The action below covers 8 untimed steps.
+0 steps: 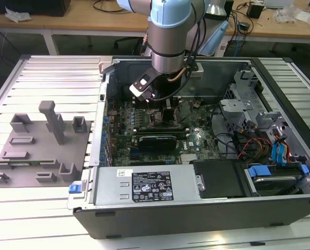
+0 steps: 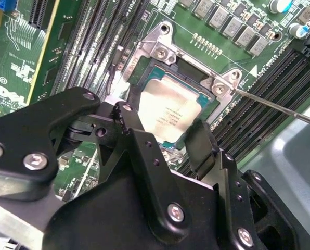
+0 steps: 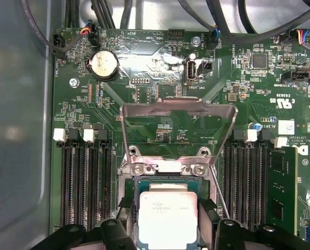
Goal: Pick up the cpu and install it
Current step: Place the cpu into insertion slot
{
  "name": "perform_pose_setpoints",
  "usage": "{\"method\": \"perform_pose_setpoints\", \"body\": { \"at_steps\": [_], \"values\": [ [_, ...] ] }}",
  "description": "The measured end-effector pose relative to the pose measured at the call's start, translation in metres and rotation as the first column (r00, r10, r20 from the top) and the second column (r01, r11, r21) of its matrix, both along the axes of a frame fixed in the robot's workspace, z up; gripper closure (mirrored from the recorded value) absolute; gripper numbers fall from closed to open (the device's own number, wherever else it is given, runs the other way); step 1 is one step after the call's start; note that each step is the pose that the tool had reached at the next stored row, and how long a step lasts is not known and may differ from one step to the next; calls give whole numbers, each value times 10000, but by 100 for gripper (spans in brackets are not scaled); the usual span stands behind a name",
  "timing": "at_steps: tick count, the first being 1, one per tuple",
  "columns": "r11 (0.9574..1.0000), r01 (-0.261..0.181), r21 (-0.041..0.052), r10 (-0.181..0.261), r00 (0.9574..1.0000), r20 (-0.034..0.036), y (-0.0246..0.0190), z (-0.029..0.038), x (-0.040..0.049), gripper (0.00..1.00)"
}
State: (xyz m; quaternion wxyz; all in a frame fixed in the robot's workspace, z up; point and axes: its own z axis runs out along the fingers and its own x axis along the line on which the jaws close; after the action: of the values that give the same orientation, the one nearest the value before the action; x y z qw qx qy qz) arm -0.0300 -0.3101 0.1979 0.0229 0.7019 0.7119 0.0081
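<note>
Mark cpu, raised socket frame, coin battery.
cpu (image 3: 168, 216), first wrist view, middle of metal lid.
raised socket frame (image 3: 176, 103), first wrist view, crossbar.
coin battery (image 3: 103, 65), first wrist view, face.

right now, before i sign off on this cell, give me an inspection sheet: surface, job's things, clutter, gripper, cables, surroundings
surface: slatted metal table bearing an open computer case.
job's things: the cpu lies flat at the socket, whose metal load plate stands raised.
clutter: grey fixture blocks on the table, to the exterior view's left of the case.
grippers: gripper down inside the case, fingers closed on two opposite edges of the cpu.
cables: red, orange and blue leads bundled in the case; black cables by the board's edge.
surroundings: wooden benches behind.
</note>
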Motion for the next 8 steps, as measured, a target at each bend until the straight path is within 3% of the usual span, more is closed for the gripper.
{"method": "perform_pose_setpoints", "body": {
  "at_steps": [1,8],
  "values": [
    [10000,1,40,-1,10000,1,1,-1,0,39],
    [10000,-1,45,1,10000,1,-3,-1,0,39]
  ]
}}
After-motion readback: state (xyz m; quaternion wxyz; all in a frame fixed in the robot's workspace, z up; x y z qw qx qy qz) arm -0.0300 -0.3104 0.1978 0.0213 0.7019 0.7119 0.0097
